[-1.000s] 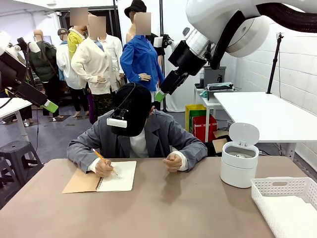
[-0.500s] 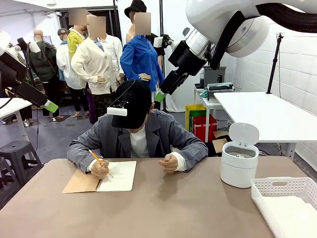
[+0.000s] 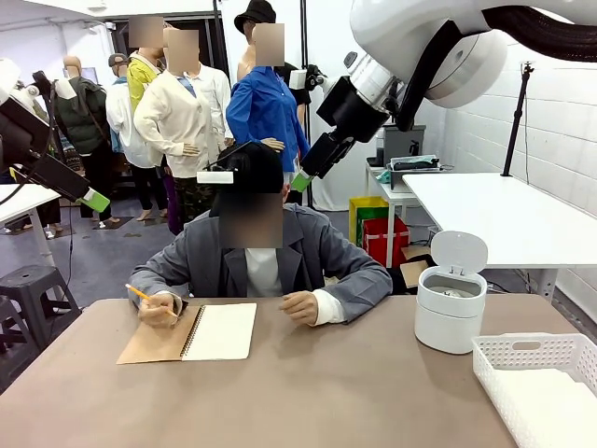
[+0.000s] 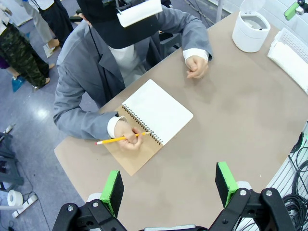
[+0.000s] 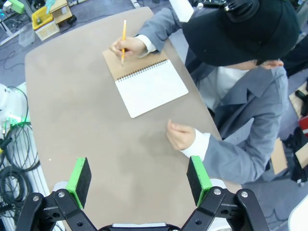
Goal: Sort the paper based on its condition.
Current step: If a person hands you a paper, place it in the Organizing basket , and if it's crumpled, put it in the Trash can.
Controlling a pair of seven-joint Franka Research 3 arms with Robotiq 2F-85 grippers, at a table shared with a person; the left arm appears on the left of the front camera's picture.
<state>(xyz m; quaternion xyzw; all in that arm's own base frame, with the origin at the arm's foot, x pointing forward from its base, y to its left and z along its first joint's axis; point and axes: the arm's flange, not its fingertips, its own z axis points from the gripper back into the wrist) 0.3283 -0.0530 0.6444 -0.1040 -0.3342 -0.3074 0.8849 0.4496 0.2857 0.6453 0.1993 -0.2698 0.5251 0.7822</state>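
A brown worktop [image 3: 308, 392] is seen across the front view, with a person [image 3: 261, 257] in a grey jacket seated at its far side. The two white arms are held high above it, and nothing is carried by either. The left gripper [image 4: 169, 185] is pointed down at the person's end of the worktop; its jaws are spread wide, with only bare surface between the green pads. The right gripper [image 5: 138, 179] is likewise aimed down from above the person, its jaws wide apart and empty.

A white lattice basket [image 3: 532, 350] is set at the robot's right near corner. The paper [image 3: 550, 411] is seen as a flat white layer lying inside it, though single sheets cannot be told apart. Just beyond the basket stands a round white bin [image 3: 451, 317] with its lid tipped upright.

A spiral-bound notebook [image 3: 219, 331] is laid open before the person, its brown cover folded out flat beside a blank white page. One hand [image 3: 159, 308] is rested on the brown cover and a yellow pencil [image 3: 138, 292] is held in it. The other hand [image 3: 300, 306] is loosely curled on the worktop, near the notebook but apart from it.
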